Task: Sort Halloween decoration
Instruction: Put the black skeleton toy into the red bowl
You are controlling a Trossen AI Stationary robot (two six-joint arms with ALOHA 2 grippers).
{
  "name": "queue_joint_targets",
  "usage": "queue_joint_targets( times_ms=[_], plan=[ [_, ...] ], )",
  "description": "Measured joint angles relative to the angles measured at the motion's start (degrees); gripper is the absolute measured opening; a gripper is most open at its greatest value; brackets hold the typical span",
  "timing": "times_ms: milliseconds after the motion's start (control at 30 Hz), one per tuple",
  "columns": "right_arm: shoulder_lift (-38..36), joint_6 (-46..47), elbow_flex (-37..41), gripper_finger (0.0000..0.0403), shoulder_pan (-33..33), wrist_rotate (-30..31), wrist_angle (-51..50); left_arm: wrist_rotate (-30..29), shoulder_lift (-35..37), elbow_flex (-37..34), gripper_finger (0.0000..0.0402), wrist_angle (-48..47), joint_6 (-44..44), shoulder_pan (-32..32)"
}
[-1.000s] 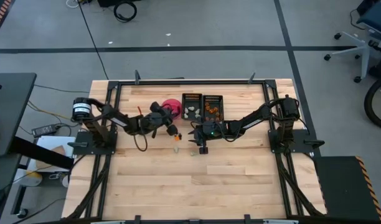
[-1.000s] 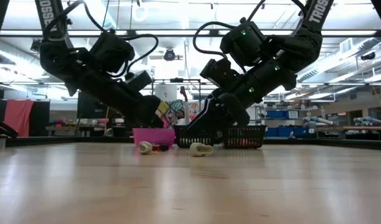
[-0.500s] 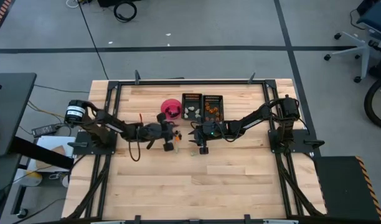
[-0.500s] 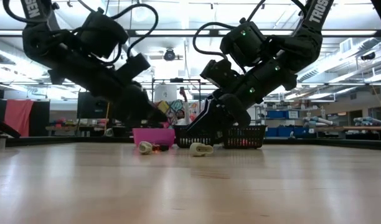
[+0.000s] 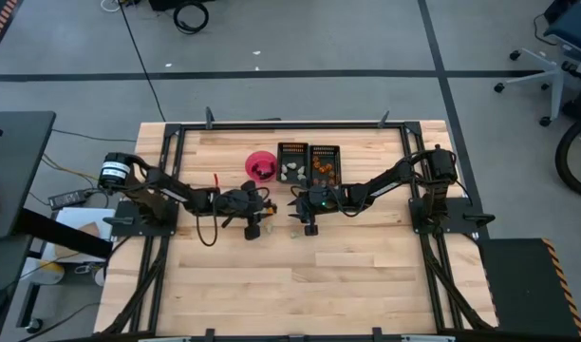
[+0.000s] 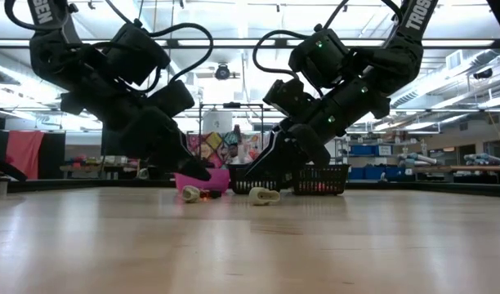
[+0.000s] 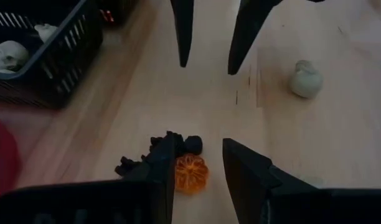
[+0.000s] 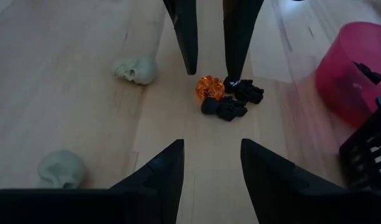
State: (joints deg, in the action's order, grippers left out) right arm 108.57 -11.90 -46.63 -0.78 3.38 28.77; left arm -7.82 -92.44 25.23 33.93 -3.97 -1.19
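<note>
Halloween decoration lies loose on the table (image 5: 366, 275) between the two grippers: an orange piece (image 7: 190, 173) touching two dark pieces (image 7: 158, 157), with two pale skulls (image 8: 136, 69) a little apart. The left gripper (image 7: 195, 171) hangs low with its fingers parted and empty, straddling the orange piece (likely lined up to pinch it). The right gripper (image 8: 210, 165) faces it from the other side, also parted and empty. Beyond, the trays (image 5: 308, 163) and bowl (image 5: 261, 165) stand near, probably as sorting targets.
</note>
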Motion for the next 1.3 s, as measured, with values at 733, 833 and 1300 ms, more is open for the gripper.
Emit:
queue_joint_targets(
  times_ms=[733, 833, 1300],
  plan=[
    [0.00, 0.44, 0.02, 0.0162, 0.05, 0.00, 1.17, -11.04, -0.22, -0.02, 0.0157, -3.06, -3.83, -0.26],
    [0.00, 0.39, 0.02, 0.0162, 0.08, 0.00, 1.19, -11.04, -0.22, 0.00, 0.0158, -2.89, -5.61, -0.11],
    [0.00, 1.20, 0.01, 0.0162, 0.08, -0.44, 1.94, -12.70, -5.99, 0.02, 0.0158, 1.85, -13.20, 0.79]
  ],
)
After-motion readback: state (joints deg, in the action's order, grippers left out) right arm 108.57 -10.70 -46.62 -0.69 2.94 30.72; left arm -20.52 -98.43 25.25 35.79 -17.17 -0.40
